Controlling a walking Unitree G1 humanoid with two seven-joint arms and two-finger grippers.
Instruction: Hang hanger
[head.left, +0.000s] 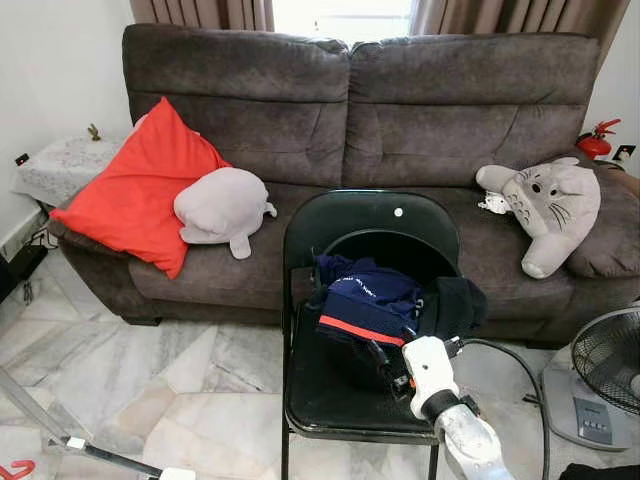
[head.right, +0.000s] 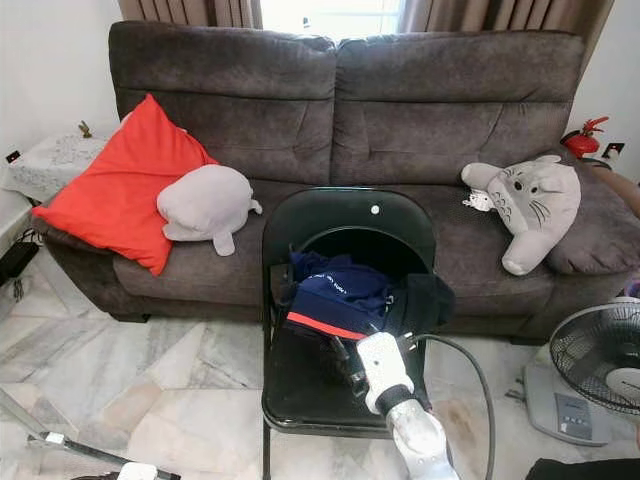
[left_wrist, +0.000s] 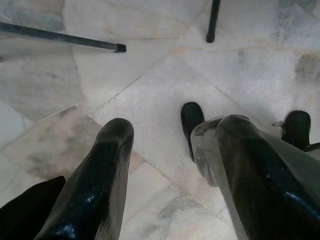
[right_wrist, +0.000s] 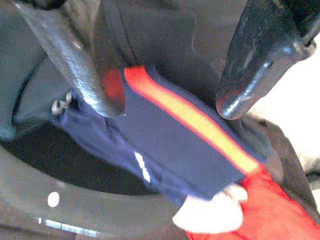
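Hanger location cannot be told for certain; it may lie within the folded navy-blue garment with a red stripe (head.left: 365, 305), heaped beside a black cloth (head.left: 452, 305) on the seat of the black metal folding chair (head.left: 372, 218). The chair stands on the pale marble floor (head.left: 170, 375) in front of the dark brown fabric sofa (head.left: 420, 110). The right gripper (right_wrist: 170, 107) hovers at the garment's red-striped edge, fingers spread wide, clasping nothing. The left gripper (left_wrist: 175, 130) hangs over the floor, fingers likewise apart and empty. On the sofa rest a red square cushion (head.left: 140, 185), a grey rounded plush (head.left: 222, 205) and a grey-and-white plush animal (head.left: 545, 205).
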